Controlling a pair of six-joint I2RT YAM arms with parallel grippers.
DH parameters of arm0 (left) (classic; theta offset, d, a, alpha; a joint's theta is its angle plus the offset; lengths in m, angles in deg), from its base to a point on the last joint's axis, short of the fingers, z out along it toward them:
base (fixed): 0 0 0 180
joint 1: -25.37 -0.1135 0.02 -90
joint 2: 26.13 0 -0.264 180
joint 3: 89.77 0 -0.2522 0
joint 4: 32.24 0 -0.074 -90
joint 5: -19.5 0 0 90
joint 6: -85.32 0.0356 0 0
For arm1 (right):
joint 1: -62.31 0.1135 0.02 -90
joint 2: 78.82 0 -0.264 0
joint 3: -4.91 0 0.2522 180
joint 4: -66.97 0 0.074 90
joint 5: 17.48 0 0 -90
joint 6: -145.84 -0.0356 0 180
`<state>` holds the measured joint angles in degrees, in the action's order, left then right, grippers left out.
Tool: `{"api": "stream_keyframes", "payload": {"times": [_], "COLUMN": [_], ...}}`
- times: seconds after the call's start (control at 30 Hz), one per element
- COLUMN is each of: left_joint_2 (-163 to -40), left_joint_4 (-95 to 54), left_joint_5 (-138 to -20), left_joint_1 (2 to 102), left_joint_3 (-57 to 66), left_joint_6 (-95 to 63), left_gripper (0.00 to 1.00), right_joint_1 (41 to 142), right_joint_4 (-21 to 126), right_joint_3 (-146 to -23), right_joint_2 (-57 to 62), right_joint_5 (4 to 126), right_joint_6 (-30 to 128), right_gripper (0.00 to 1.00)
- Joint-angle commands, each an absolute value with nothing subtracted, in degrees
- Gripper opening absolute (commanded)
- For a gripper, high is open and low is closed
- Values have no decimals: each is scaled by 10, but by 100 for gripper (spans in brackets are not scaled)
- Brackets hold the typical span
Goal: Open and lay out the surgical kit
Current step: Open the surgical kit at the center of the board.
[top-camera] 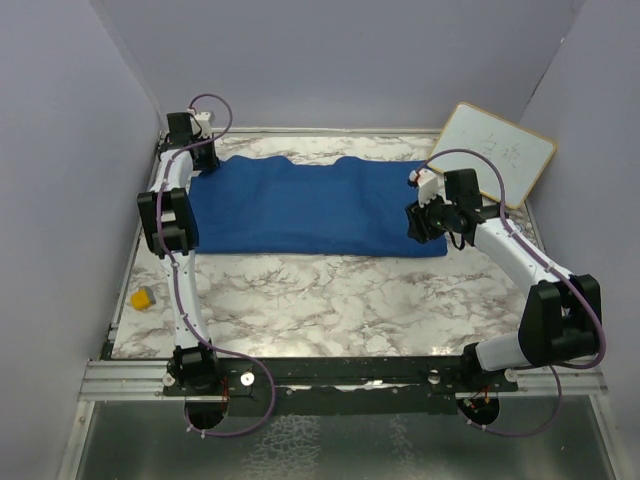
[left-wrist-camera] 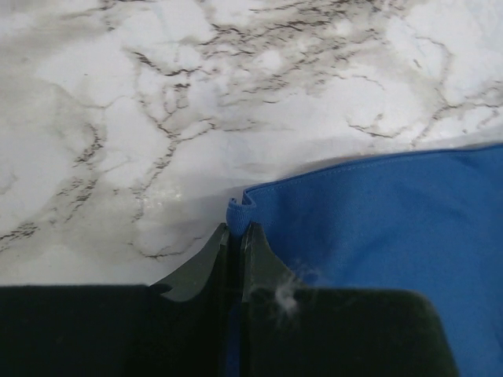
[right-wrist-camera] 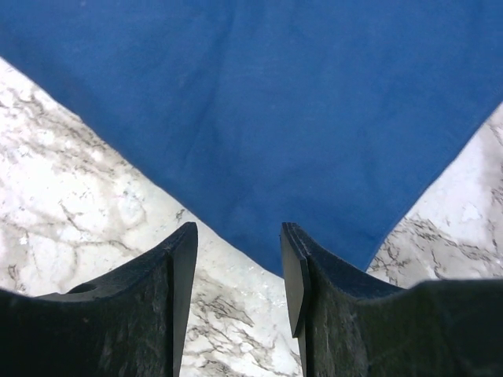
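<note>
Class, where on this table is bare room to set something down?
The broad marble band between the blue cloth and the arm bases, right of the yellow block. Crowded: cloth's ends, by left gripper, right gripper, whiteboard.

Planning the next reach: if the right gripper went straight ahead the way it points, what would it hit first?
Probably a corner of the blue cloth, lying right ahead of the open right gripper on the marble table; depth is hard to judge.
</note>
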<state>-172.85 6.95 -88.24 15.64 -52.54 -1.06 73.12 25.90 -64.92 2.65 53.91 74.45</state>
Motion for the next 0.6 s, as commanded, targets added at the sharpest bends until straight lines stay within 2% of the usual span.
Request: {"api": "stream_keyframes", "payload": {"times": [0.0, 0.27, 0.57], "left_joint_2": [-1654, -1549, -1452], "left_joint_4": [74, 59, 50], "left_joint_5": [-980, -994, -1037], "left_joint_1": [164, 174, 179], "left_joint_3": [-506, -435, -340], "left_joint_6": [14, 39, 63], "left_gripper": [0, 0, 0], "right_joint_1": [729, 729, 727], "right_joint_4": [298, 332, 367], "right_joint_3": [-675, -736, -854], "right_joint_2": [30, 69, 197], "right_joint_5": [593, 656, 712], "right_joint_6": [708, 679, 627], "right_gripper": [47, 47, 49]}}
